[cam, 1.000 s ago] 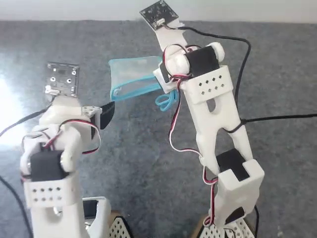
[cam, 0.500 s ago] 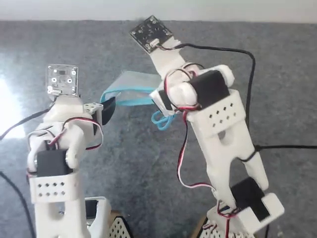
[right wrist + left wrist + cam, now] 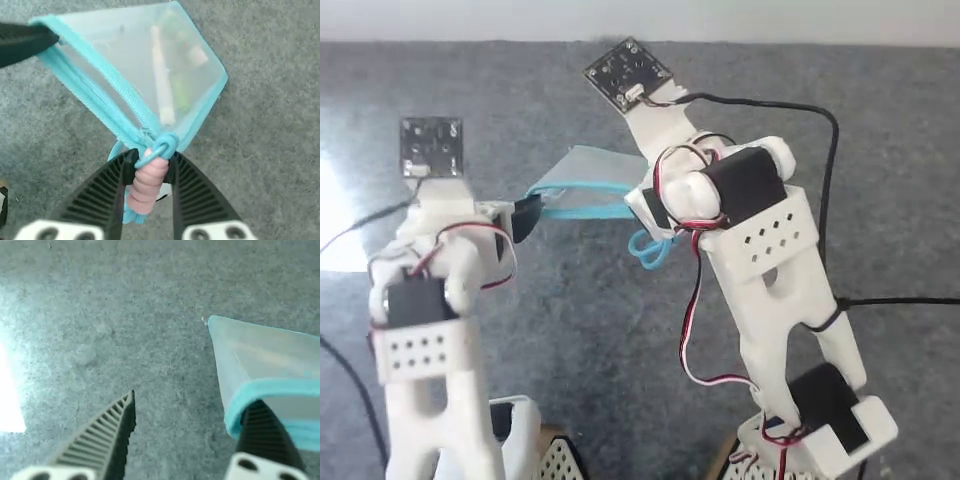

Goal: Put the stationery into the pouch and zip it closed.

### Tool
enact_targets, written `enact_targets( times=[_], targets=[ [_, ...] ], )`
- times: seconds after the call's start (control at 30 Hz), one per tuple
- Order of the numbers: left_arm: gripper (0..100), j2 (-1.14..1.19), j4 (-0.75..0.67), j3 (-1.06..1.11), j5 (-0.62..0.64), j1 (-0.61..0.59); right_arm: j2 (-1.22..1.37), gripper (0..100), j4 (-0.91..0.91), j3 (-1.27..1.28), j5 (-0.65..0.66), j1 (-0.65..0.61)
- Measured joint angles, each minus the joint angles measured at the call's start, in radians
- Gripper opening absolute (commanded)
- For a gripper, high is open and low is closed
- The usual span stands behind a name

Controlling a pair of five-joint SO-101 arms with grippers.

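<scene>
While the right gripper point(image 3: 151, 161) is clamped on the pink pull point(image 3: 147, 182) that carries a teal ring point(image 3: 162, 145) at one end of the zipper, the clear pouch point(image 3: 150, 65) with teal trim hangs between the two arms over the grey table point(image 3: 880, 120). The left gripper point(image 3: 194, 402) stands wide and grips nothing, with one finger point(image 3: 262, 425) touching the teal edge at the pouch's far corner. Inside the pouch lie a pale stick point(image 3: 161, 75) and a green piece point(image 3: 180, 92).
</scene>
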Motion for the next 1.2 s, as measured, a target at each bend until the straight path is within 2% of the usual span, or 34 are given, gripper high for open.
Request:
enact_targets(
  times=[0.2,0.4,0.63,0.83,1.03,1.2],
  targets=[
    [32,0.112,-0.002,-0.046,0.000,0.005,-0.003,0.6,0.000,0.023,0.015,0.000],
    [31,0.132,-0.034,-0.046,0.003,0.078,-0.003,0.6,0.000,0.023,0.020,0.000],
    [13,0.164,-0.238,0.092,0.040,0.112,-0.003,0.6,0.000,0.023,0.021,0.000],
    [1,0.160,-0.267,0.109,0.048,0.117,-0.003,0.6,0.000,0.028,0.021,-0.002],
    [1,0.126,-0.265,0.146,0.078,0.163,-0.008,0.6,0.000,0.037,0.021,-0.032],
    [1,0.101,-0.252,0.181,0.078,0.256,-0.046,0.6,-0.043,0.037,0.018,-0.127]
  ],
)
